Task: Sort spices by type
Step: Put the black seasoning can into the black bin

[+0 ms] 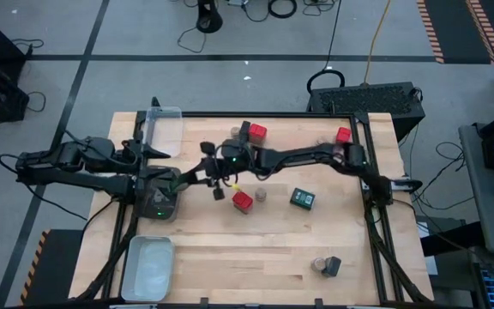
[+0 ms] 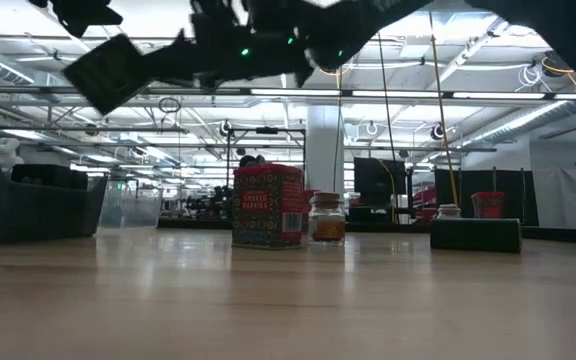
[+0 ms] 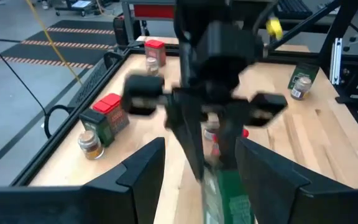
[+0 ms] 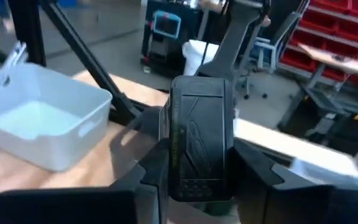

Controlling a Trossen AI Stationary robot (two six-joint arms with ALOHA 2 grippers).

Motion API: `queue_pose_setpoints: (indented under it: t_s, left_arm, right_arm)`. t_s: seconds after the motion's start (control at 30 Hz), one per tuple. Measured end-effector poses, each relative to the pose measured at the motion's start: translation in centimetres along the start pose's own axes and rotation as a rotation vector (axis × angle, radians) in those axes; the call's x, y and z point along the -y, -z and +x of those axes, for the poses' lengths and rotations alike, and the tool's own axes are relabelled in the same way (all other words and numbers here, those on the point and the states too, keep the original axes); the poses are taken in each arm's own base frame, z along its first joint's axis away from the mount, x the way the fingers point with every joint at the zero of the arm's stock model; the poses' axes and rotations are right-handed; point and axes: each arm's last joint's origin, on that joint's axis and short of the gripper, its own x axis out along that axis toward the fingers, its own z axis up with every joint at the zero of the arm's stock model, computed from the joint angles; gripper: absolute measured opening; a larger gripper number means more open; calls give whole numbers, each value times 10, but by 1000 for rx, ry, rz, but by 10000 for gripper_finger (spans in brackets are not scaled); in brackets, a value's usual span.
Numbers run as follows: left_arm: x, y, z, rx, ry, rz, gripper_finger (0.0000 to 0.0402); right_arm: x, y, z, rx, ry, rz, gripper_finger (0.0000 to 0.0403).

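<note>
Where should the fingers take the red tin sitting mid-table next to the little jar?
Take the red tin across its two flat side walls, near the upper half, coming straight down from above. It stands upright and boxy, so its flat faces suit parallel fingers. The small jar stands close on one side, so set the fingers on the walls away from it if there is room; the gap looks narrow.

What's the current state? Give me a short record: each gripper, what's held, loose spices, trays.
right gripper: shut on dark tin, raised above left part of table
left gripper: open, near the right gripper
loose spices: red tin beside round jar; dark-green tin lying flat
trays: clear tray far left; pale tray near left
</note>
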Motion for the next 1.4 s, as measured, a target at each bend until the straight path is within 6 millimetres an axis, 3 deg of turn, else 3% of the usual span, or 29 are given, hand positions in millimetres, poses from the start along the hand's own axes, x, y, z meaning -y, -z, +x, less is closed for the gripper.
queue_pose_setpoints:
  t_s: [0.2,0.37,0.63,0.8,1.4]
  left_arm:
    - [0,1,0,-7,-2,0,203]
    - [1,6,7,-95,-12,-11,203]
    - [3,9,20,-230,-28,-29,203]
    - [3,7,19,-243,-31,-32,203]
    - [13,13,69,-473,-16,12,203]
  right_arm:
    - [-13,24,23,56,-9,128,104]
    - [-16,24,36,8,-29,146,104]
    - [2,2,29,-150,152,72,104]
    - [11,-14,23,-274,154,96,104]
    - [2,-15,19,-397,119,181,104]
